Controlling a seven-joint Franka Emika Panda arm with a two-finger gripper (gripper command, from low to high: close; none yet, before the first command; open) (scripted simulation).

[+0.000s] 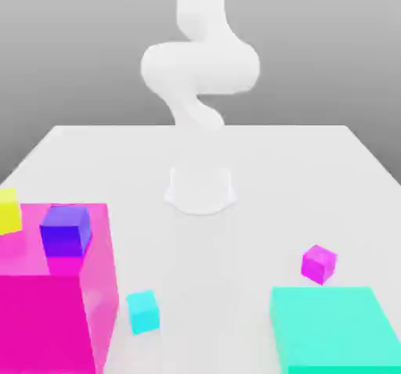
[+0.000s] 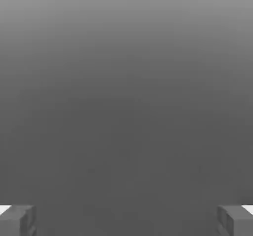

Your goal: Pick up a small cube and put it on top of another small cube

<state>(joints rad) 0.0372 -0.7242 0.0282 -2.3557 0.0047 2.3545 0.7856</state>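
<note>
The small magenta cube [image 1: 319, 264] sits on the white table toward the exterior view's right, near the front. A small cyan cube [image 1: 143, 311] rests on the table toward the left, beside the huge magenta block. In the hand view my gripper [image 2: 126, 221] is open, its two grey fingertips [image 2: 20, 220] far apart, with nothing between them and plain grey background beyond. The white arm [image 1: 200, 67] rises from its base [image 1: 200, 189] at the table's middle, well behind both cubes.
A huge magenta-pink block [image 1: 51, 302] stands at the front left with a purple cube [image 1: 65, 230] on top. A yellow cube [image 1: 8, 210] pokes in at the left edge. A big teal block [image 1: 337, 339] lies front right.
</note>
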